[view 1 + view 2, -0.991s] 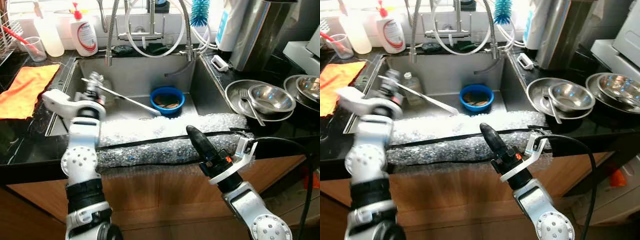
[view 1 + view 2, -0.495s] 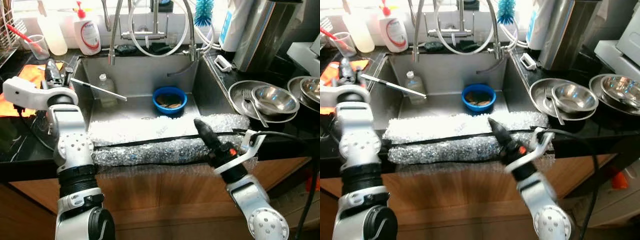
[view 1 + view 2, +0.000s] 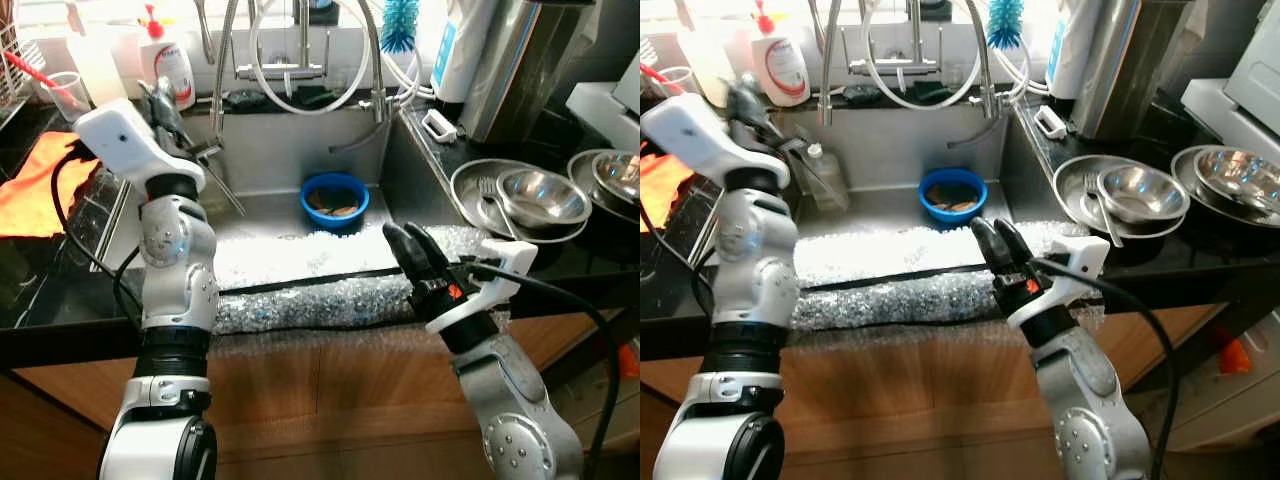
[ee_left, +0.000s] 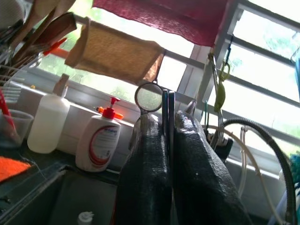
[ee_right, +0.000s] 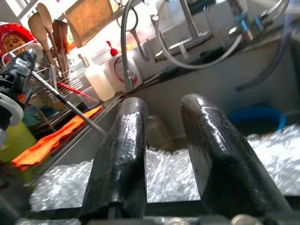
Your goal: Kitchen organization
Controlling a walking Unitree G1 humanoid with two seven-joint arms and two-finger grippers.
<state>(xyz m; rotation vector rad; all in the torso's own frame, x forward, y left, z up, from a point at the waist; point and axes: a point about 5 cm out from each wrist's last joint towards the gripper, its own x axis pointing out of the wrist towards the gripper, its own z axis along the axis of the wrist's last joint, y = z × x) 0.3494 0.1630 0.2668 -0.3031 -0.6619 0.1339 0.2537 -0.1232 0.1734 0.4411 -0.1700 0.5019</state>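
A slim metal utensil [image 3: 222,182], its rod-like handle slanting down over the left side of the sink [image 3: 285,160], is pinched between the pressed-together fingers of the left tool [image 3: 168,112], which is raised above the sink's left rim beside the soap pump bottle [image 3: 174,68]. In the left wrist view the thin handle [image 4: 168,117] runs up between the two black fingers [image 4: 146,154] toward the window; what kind of utensil it is cannot be told for certain. Below it, a blue bowl [image 3: 335,198] sits on the sink floor, and a small bottle [image 3: 827,175] stands against the sink's left wall. A roll of bubble wrap [image 3: 330,280] lies along the sink's front edge. The right tool [image 3: 418,245], fingers spread and holding nothing, hovers just over the wrap's right end. On the bench to the right, steel bowls [image 3: 543,196] are stacked on a steel plate with a fork [image 3: 500,212]; to the left lies an orange cloth [image 3: 42,182], near a dish rack [image 3: 12,62].

The step in hand appears to be carrying the utensil out of the sink to a storage spot. The next move likely calls for swinging it right toward the tap and releasing it only once its end is seated, keeping the long handle clear of the tap hoses [image 3: 300,60].
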